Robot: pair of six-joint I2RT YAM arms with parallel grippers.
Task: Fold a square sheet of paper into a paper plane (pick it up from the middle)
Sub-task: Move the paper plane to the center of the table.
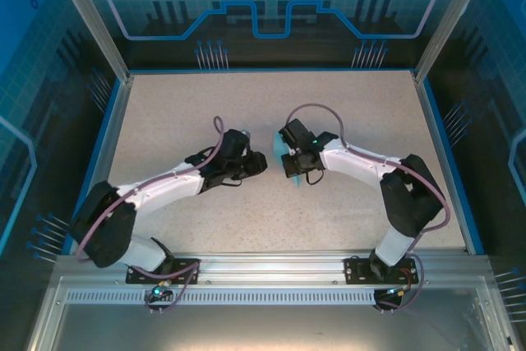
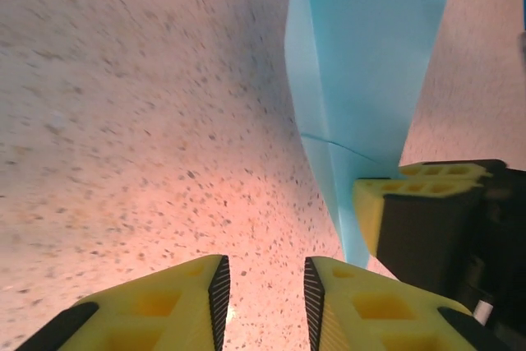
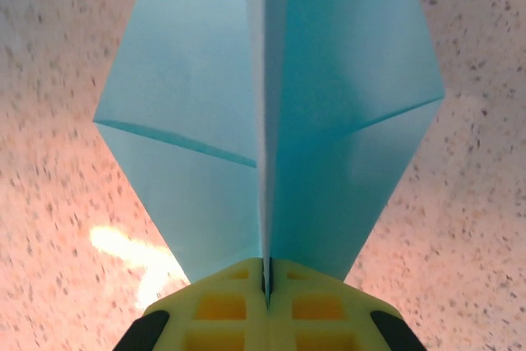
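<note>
The two arms are seen meeting near the middle of the speckled bench, their ends turned toward each other.

The paper is held by the right fingers, which are pressed together on it. The grip is placed on the centre crease at the near end of the folded piece. From the right wrist, the light-blue paper is seen standing up along that crease. A flap is spread out to each side, and each flap is crossed by a slanting fold line. The speckled surface is seen behind it. Whether any edge of the paper touches the bench cannot be told.

The left fingers are set a little apart, with a narrow gap between the black pads and nothing between them; only bare bench is seen through the gap. From the left wrist, the paper is seen ahead and to the right, apart from those fingers. The right fingers are closed on its lower end, just beside the left pair.

From above, the paper shows as small patches of blue around the right fingers. The left fingers lie close on its other side.
</note>
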